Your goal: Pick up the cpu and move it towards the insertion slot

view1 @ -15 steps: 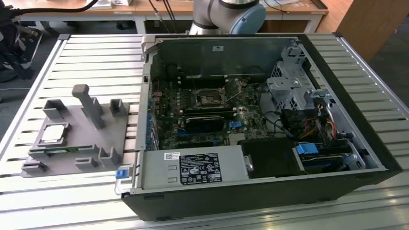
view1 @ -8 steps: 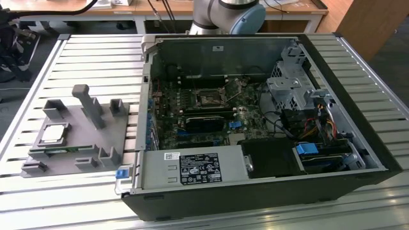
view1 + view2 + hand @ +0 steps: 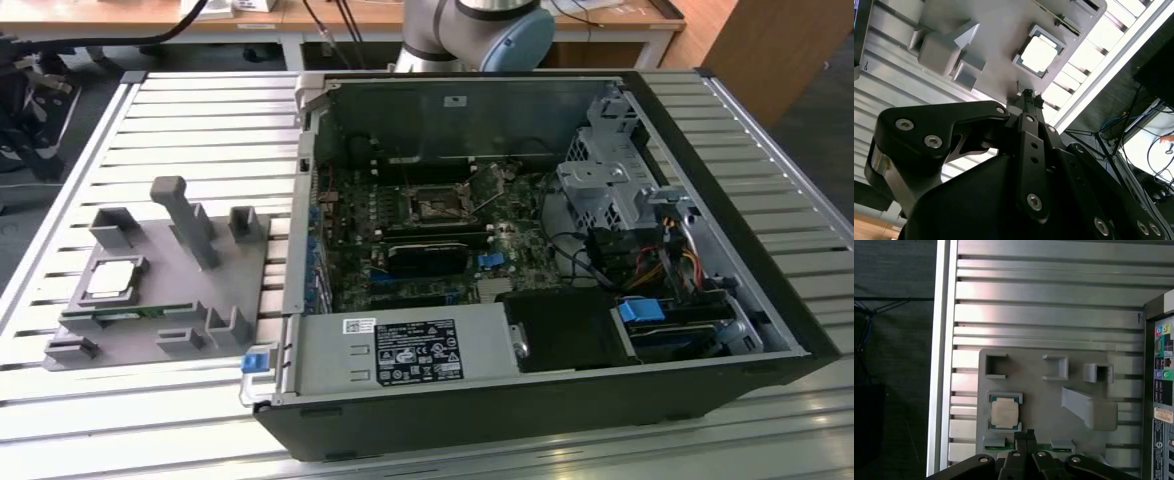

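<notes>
Resting in a raised square nest on the grey fixture plate (image 3: 1054, 405), the cpu (image 3: 1004, 413) lies flat with its silvery top up, and nothing touches it. The end effector (image 3: 1024, 433) hangs above the plate with its two black fingers pressed together and nothing between them; in both wrist views its tips appear just beside the chip's nest. A thin green memory stick (image 3: 127, 316) lies along the plate's edge near the cpu. In the exterior view the plate sits on the slatted metal table (image 3: 200, 110), on the exterior view's left of an open computer case (image 3: 747, 330). The insertion slot (image 3: 438, 207), a square socket with a shiny frame, lies on the board inside that case, well apart from the cpu.
</notes>
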Controlling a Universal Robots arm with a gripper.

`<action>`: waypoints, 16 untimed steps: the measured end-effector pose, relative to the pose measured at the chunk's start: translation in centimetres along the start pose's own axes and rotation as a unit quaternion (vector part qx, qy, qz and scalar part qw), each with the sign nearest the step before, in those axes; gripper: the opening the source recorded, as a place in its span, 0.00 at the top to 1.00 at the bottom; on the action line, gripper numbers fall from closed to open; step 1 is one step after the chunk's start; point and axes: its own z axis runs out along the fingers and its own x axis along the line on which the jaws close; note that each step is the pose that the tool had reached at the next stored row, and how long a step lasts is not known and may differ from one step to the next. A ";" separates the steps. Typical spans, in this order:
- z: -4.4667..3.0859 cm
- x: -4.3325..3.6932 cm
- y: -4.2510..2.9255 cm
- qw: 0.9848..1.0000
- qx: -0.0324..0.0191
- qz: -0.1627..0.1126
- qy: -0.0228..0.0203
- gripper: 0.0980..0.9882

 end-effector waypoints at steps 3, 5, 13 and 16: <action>0.36 0.12 -0.08 1.000 0.000 0.000 0.000 0.99; 0.60 0.15 -0.12 1.000 0.000 0.000 0.000 0.99; 1.51 0.31 -0.36 1.000 0.000 0.000 0.000 0.99; 1.83 0.38 -0.45 1.000 0.000 0.000 0.000 0.99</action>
